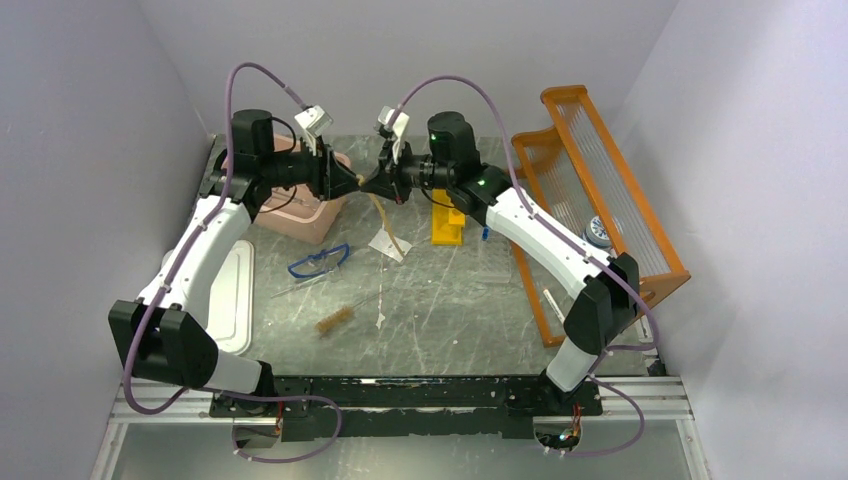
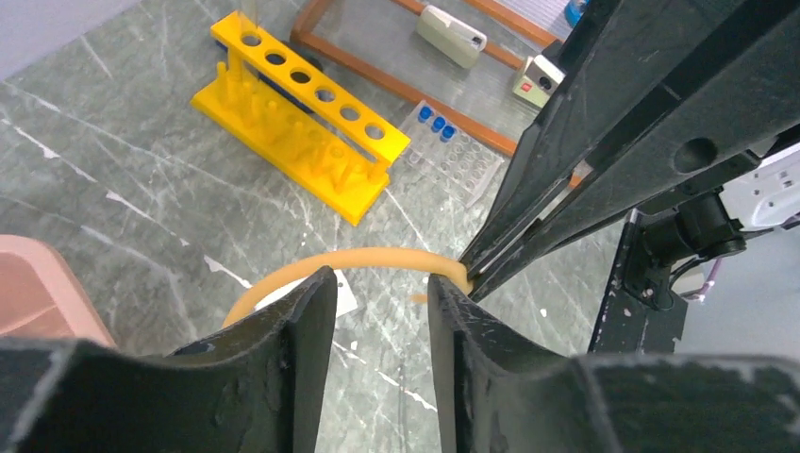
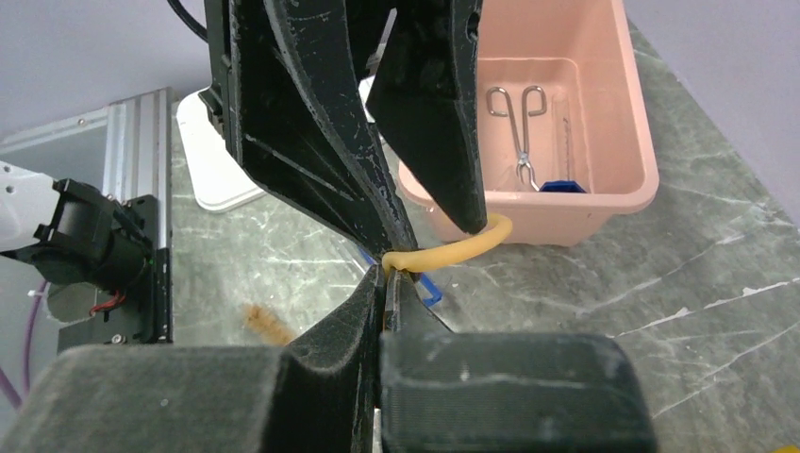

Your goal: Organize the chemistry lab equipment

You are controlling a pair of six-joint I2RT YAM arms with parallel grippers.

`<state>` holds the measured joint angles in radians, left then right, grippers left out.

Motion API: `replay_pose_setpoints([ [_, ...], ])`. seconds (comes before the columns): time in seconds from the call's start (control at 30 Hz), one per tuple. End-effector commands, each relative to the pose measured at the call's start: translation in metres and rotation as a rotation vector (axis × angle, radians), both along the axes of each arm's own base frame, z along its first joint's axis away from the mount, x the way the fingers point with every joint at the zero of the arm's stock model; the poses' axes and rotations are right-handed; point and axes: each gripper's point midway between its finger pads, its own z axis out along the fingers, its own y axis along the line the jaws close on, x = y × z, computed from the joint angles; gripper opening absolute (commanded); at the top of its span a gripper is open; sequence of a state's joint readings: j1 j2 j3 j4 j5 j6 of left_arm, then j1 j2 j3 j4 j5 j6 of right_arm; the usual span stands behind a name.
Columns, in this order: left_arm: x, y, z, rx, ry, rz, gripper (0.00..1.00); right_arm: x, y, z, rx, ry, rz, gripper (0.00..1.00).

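Amber rubber tubing [image 1: 383, 215] hangs in the upper middle of the top view, where both arms meet above the table. I have the right gripper [image 3: 389, 276] pinched shut on one end, while the left gripper [image 2: 377, 288] stands open, a finger on either side of the tube's arc. I judge the job to be at an early stage: metal tongs [image 3: 517, 123] lie in the pink tub [image 3: 585, 212], but goggles [image 1: 318, 262], brush [image 1: 335, 320] and white packet [image 1: 388, 244] sit out at mid-frame. The right wrist view best shows the tub's contents. The left wrist view best shows the blue caps [image 2: 436, 121] beside the yellow rack [image 2: 302, 123].
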<state>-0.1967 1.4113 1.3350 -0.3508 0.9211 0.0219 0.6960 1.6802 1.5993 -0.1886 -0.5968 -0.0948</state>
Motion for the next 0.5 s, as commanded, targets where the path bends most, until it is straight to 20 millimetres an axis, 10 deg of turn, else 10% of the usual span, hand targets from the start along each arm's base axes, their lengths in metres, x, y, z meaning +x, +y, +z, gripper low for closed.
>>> replay_pose_setpoints([
  [0.0, -0.012, 0.002, 0.021, 0.044, -0.107, -0.03, 0.5, 0.013, -0.01, 0.009, 0.008, -0.023, -0.01, 0.0],
  [0.47, -0.059, -0.023, 0.033, -0.082, -0.168, -0.312, 0.61, 0.006, -0.035, 0.005, -0.031, 0.039, 0.077, 0.0],
])
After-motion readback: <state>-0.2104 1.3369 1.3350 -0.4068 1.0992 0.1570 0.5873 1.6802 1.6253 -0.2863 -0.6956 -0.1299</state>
